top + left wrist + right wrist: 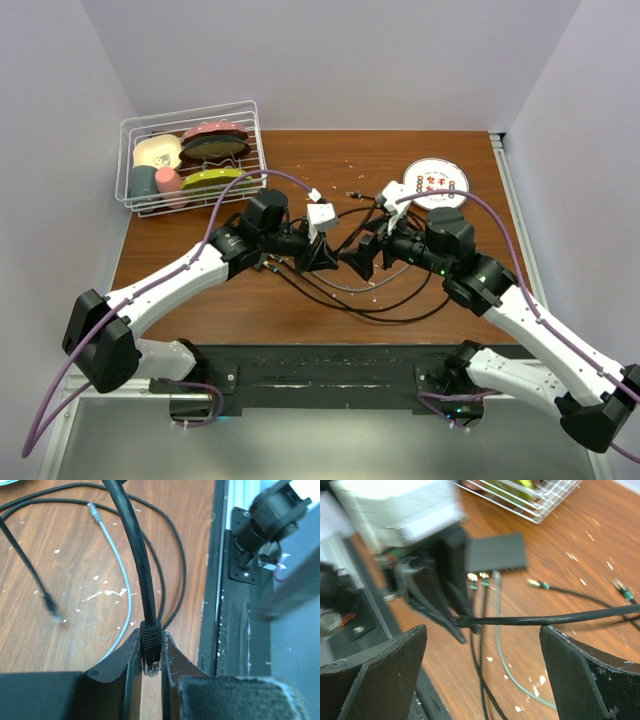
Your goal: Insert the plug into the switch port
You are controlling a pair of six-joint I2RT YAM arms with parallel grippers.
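Observation:
My left gripper [151, 672] is shut on the plug [150, 647], a black-booted connector with a clear tip that sits upright between the fingers [120, 672]. Its thick black cable [135, 545] arcs away over the wood. In the right wrist view the switch [495, 552], a flat black box, lies on the table just behind the left gripper [445, 587]. Cables are plugged into the switch's near edge [481, 575]. My right gripper [482, 667] stands wide open, and the plug's cable [545, 619] crosses ahead of its fingers untouched. From above, the two grippers [325, 255] [360, 258] face each other mid-table.
A white wire basket [190, 160] of dishes stands at the back left, and a round white disc [437, 183] with red marks lies at the back right. Loose black and grey cables [370, 295] with free plugs [535, 584] trail over the wood. A black rail [235, 610] marks the table's near edge.

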